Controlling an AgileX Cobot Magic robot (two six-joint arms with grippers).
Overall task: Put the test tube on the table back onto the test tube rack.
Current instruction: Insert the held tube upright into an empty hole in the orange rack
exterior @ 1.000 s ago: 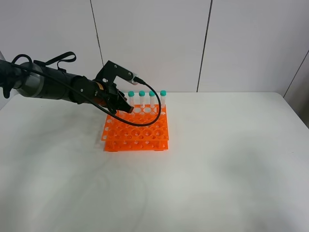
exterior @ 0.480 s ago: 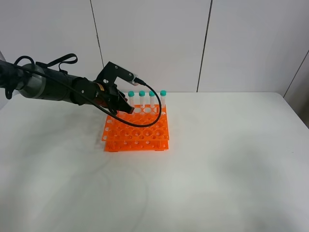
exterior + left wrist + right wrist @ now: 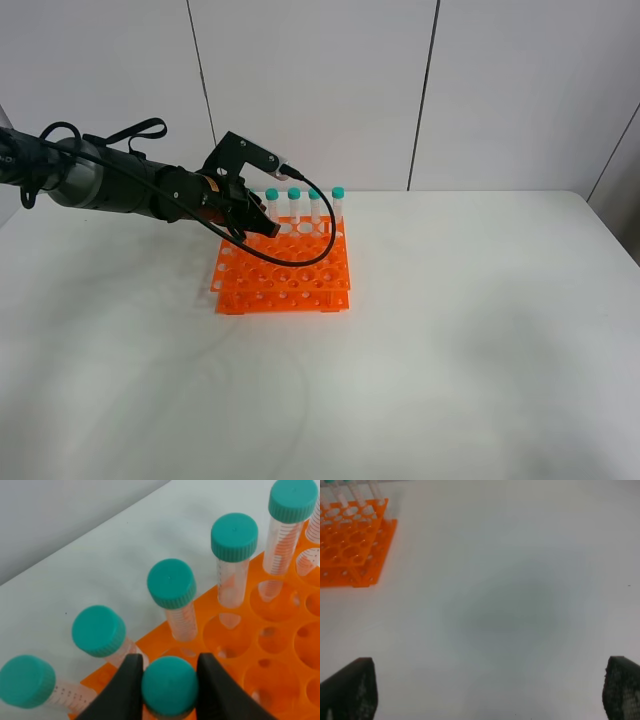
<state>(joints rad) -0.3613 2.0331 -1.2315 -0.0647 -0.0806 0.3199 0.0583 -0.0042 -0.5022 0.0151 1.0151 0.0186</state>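
My left gripper [image 3: 169,692] is shut on the teal cap of the test tube [image 3: 169,684], with a black finger on each side of the cap. The tube stands over the back left part of the orange test tube rack [image 3: 280,645]. Its lower part is hidden, so I cannot tell how deep it sits in a hole. From high up, the left gripper [image 3: 266,226] is over the rack [image 3: 285,278] on the white table [image 3: 450,330]. My right gripper [image 3: 487,680] is open over bare table, far from the rack [image 3: 350,545].
Several other teal-capped tubes [image 3: 171,585] stand in the rack's back row, close around the held one. Four of their caps [image 3: 315,193] show beside the left gripper in the high view. A black cable [image 3: 300,255] loops over the rack. White wall panels stand behind the table.
The left arm has shifted only slightly, with its gripper staying over the rack's back left part. The rack and its tubes have not moved.
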